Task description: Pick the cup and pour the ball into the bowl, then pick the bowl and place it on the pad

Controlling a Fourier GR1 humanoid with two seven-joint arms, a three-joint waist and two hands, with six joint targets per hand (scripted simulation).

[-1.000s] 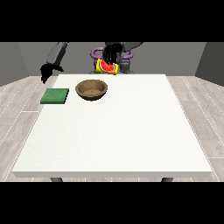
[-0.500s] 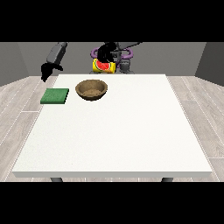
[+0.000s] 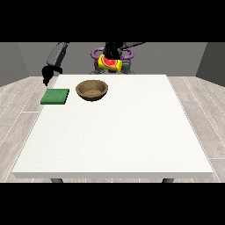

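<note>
A yellow cup (image 3: 110, 63) with a red and green mark hangs tilted above the table's far edge. The hand at the view's right (image 3: 111, 52) is shut on the cup from above. The cup is up and to the right of the brown wooden bowl (image 3: 92, 90), which stands on the table at the far left. No ball shows. A green pad (image 3: 55, 96) lies flat to the left of the bowl. The hand at the view's left (image 3: 46, 74) hangs beyond the table's far left corner, above the pad's far side, holding nothing.
The white table (image 3: 118, 132) stretches wide towards the camera. The robot's torso (image 3: 112, 55) stands behind the far edge. Grey wooden floor surrounds the table.
The cup has risen and shifted slightly right while tilting further over. The hand at the view's left has barely moved.
</note>
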